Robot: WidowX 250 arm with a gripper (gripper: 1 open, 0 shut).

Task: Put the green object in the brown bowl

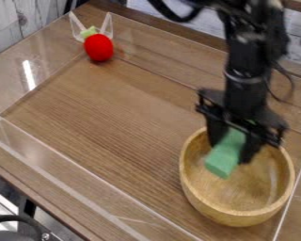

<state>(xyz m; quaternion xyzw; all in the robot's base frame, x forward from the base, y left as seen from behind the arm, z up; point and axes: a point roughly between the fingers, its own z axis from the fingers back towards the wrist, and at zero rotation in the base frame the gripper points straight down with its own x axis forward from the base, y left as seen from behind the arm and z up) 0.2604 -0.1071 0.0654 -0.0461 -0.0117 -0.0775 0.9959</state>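
Note:
My gripper (236, 149) hangs pointing straight down over the brown bowl (191, 179), a wide shallow wooden bowl at the lower right of the table. It is shut on the green object (225, 157), a small light-green block held tilted between the black fingers (213, 134). The block sits above the bowl's inside, just past the near-left rim. I cannot tell whether it touches the bowl's floor.
A red strawberry-like toy (99, 47) lies at the back left of the wooden table. Clear plastic walls (27, 75) ring the table, and the black arm (251, 47) rises to the upper right.

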